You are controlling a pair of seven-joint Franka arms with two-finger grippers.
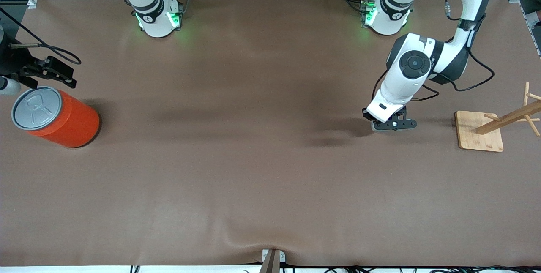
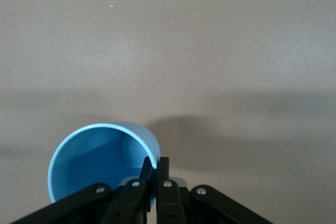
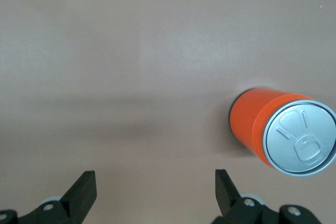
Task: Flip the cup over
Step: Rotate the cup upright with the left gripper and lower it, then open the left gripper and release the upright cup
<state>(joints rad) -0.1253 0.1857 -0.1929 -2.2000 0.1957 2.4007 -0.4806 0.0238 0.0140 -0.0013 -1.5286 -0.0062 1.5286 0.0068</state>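
Two arms over a brown desk (image 1: 253, 171). Left tool (image 1: 386, 126), low at the left arm's end of the desk, is clamped on the rim of the small light-blue tapered cup (image 2: 100, 163); in the left wrist view one finger (image 2: 145, 174) sits inside the wall, the other outside, and the darker blue inside shows. Cup hidden under the arm in the front view. Wooden peg stand (image 1: 494, 127) sits near that tool. Right tool (image 3: 155, 192) waits with fingers wide apart, holding nothing, beside the upright orange can with grey pull-tab lid (image 1: 55, 116) at the right arm's end.
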